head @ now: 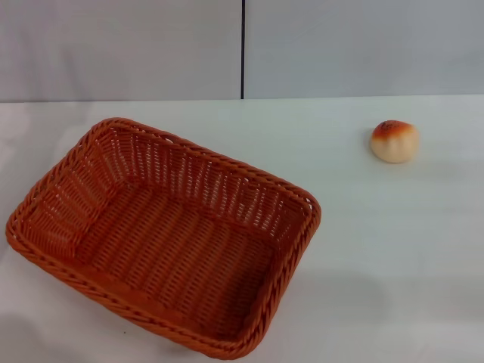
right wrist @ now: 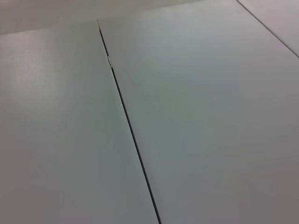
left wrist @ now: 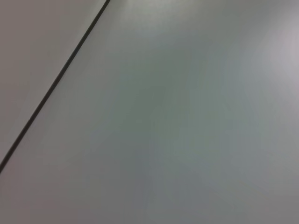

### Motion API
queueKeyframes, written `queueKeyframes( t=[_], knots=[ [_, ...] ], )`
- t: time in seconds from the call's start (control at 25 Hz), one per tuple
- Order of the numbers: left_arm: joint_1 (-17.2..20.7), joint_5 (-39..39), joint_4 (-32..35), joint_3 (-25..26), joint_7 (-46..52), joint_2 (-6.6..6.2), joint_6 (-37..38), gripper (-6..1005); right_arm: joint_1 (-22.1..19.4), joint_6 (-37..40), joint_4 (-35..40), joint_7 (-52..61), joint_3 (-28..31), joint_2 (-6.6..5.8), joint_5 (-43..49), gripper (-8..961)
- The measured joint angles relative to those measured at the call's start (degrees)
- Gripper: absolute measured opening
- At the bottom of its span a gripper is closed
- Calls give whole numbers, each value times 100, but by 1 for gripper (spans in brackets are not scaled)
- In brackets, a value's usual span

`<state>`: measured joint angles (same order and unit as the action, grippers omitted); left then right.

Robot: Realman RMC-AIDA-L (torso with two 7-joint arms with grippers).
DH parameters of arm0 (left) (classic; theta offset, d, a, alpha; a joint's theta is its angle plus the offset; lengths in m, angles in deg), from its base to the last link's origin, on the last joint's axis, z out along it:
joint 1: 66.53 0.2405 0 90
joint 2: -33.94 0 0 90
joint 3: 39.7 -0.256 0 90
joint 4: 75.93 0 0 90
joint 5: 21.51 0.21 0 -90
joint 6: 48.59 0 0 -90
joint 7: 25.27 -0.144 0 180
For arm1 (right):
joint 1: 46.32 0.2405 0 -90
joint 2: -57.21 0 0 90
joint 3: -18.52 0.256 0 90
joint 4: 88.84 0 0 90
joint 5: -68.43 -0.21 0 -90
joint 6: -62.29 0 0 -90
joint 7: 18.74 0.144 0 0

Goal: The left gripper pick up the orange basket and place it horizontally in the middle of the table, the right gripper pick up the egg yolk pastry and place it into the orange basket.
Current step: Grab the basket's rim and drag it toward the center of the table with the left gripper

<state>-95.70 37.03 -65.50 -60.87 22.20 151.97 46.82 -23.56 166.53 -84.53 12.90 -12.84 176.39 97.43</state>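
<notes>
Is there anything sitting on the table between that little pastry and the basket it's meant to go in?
Nothing visible: only bare table lies between the egg yolk pastry and the orange basket. Neither claw is in view.

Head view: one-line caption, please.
Empty orange basket sits askew on the white table; pastry lies apart, far right.

Wide plain white table [head: 393, 249] carried a large orange woven wicker basket [head: 162, 234] lying skewed at left, small round browned-top pastry [head: 394, 141] well apart at right.
</notes>
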Motion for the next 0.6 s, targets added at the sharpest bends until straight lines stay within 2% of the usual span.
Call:
queueKeyframes(
  t=[0.6],
  knots=[
    [36,-1,4,0,-464,1,-8,601,-13,2,-67,0,-2,0,0,564]
  ],
)
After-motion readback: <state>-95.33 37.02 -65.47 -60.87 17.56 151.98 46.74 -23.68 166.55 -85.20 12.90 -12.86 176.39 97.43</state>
